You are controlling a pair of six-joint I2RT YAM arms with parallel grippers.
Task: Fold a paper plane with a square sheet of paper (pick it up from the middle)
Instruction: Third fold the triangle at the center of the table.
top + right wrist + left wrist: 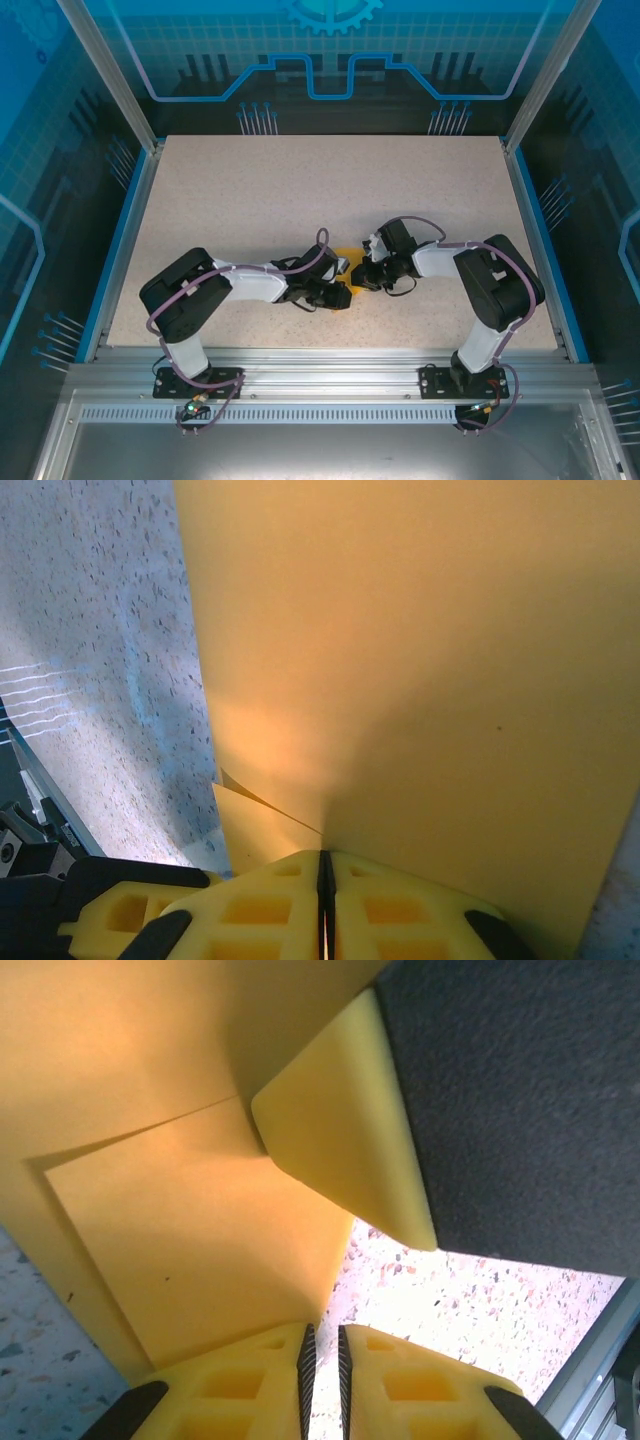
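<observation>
Near the front middle of the table, seen from above, the left gripper and right gripper meet nose to nose at the sheet of paper. Left wrist: jaws drawn to a slit, at the folded paper's edge — the other gripper's pad sits against it. Right wrist: jaws clamped tight on the paper.

square sheet of paper lies front-centre on the table, between the two grippers: left gripper against its near-left side, right gripper against its right edge. Tips just beside each other over the sheet. Arm bases sit on the near rail, one left, one right, well apart
</observation>
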